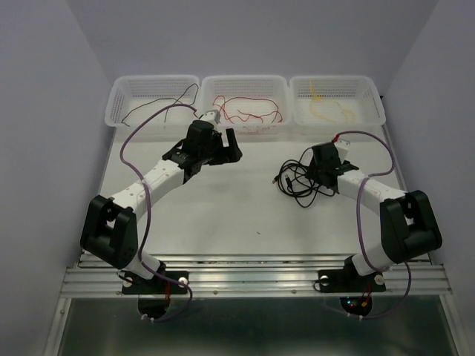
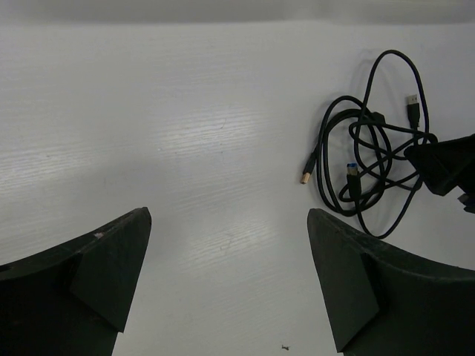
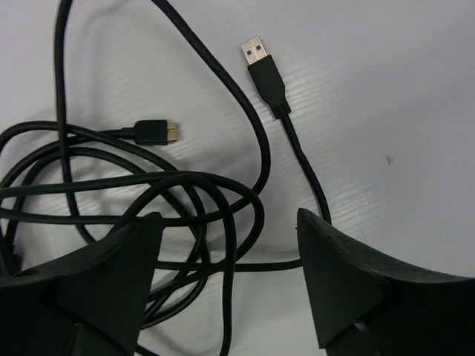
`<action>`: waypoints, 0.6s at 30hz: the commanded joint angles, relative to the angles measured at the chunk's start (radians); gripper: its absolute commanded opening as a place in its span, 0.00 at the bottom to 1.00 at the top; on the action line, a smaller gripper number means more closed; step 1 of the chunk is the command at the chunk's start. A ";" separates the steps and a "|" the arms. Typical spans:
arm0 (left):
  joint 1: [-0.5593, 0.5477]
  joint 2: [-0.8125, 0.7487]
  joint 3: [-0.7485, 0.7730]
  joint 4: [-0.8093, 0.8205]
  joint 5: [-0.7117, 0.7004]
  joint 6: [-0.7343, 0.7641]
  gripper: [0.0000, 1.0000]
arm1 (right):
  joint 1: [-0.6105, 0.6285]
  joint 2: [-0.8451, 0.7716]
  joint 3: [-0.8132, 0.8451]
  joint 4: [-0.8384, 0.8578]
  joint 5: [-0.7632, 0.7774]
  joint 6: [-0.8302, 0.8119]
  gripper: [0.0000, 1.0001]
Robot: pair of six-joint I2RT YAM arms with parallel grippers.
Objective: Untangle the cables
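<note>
A tangled black cable [image 1: 299, 182] with USB plugs lies on the white table, right of centre. My right gripper [image 1: 317, 178] hangs just over it, open. In the right wrist view its jaws [image 3: 226, 282] straddle several loops of the black cable [image 3: 185, 193], with a USB-A plug [image 3: 263, 70] and a smaller plug [image 3: 157, 132] beyond. A red wire [image 1: 249, 110] lies in the middle basket and a yellow wire [image 1: 326, 107] in the right basket. My left gripper [image 1: 223, 148] is open and empty over bare table; it also shows in its wrist view [image 2: 230, 274], with the black cable [image 2: 371, 170] far to its right.
Three white baskets stand along the back edge: left [image 1: 152, 83], middle [image 1: 245, 81], right [image 1: 338, 81]. A thin dark wire [image 1: 159, 110] lies in the left basket. Thick purple cables [image 1: 137, 133] run along both arms. Grey walls close in on both sides.
</note>
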 commanded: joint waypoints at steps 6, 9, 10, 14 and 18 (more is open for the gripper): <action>-0.013 -0.021 0.017 0.059 -0.012 -0.016 0.99 | -0.009 0.087 -0.011 0.183 -0.051 -0.024 0.28; -0.015 -0.028 0.011 0.061 -0.020 -0.016 0.99 | -0.009 0.054 -0.022 0.243 -0.078 -0.062 0.01; -0.013 -0.031 0.011 0.061 -0.018 -0.015 0.99 | -0.009 0.027 -0.028 0.254 -0.101 -0.079 0.01; -0.013 -0.034 0.009 0.064 -0.011 -0.008 0.99 | -0.009 -0.057 -0.034 0.334 -0.264 -0.227 0.01; -0.015 -0.051 -0.002 0.067 -0.009 -0.005 0.99 | -0.009 -0.157 -0.036 0.375 -0.449 -0.298 0.01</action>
